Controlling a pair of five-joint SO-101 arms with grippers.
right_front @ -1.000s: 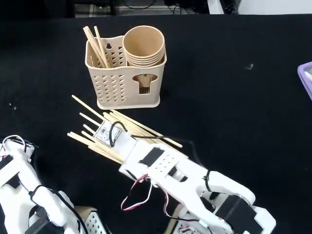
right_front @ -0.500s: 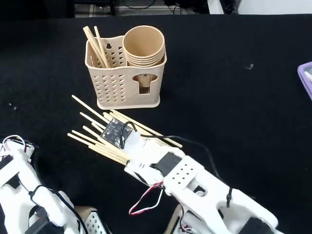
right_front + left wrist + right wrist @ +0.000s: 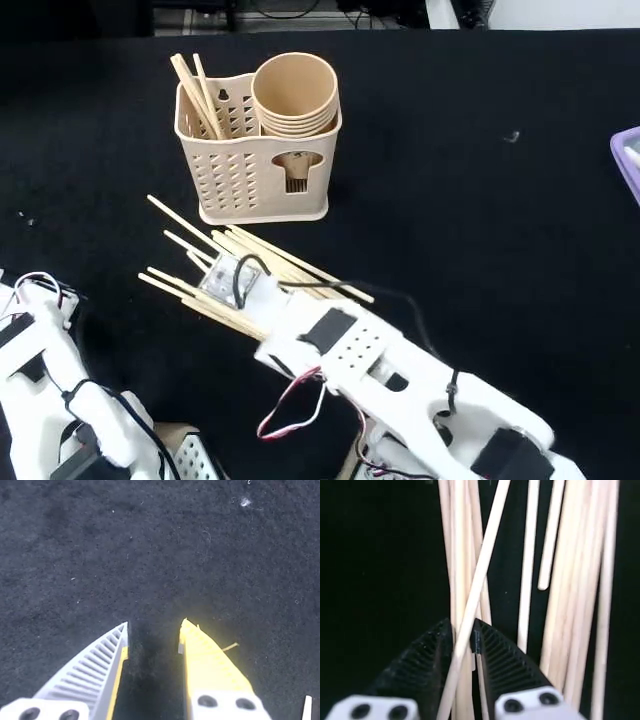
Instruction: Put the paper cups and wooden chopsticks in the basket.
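We're looking down on the black surface (image 3: 500,250), and the basket (image 3: 245,175) is our landmark, standing upright toward the far side. The right arm (image 3: 380,360) stretches from the near edge toward the basket and stops short of it, with its wrist over the loose sticks. The left arm (image 3: 50,380) sits folded well apart from the basket, off beyond the chopstick end and back toward the near edge.

In the basket, the stack of paper cups (image 3: 295,90) fills one compartment, rims above the wall. In the other, two chopsticks (image 3: 197,90) lean with their tips poking out over the rim.

Just in front of the basket, on the arms' side, the loose pile of wooden chopsticks (image 3: 215,310) lies fanned on the surface, several overlapping.

Up close, the right hand (image 3: 461,627) is down in that pile, black jaws pinched on a single chopstick (image 3: 485,565) that crosses slantwise over its neighbours. The left hand (image 3: 152,630) holds nothing. We see a clear gap between its white and yellow fingers, over bare surface far from the basket.
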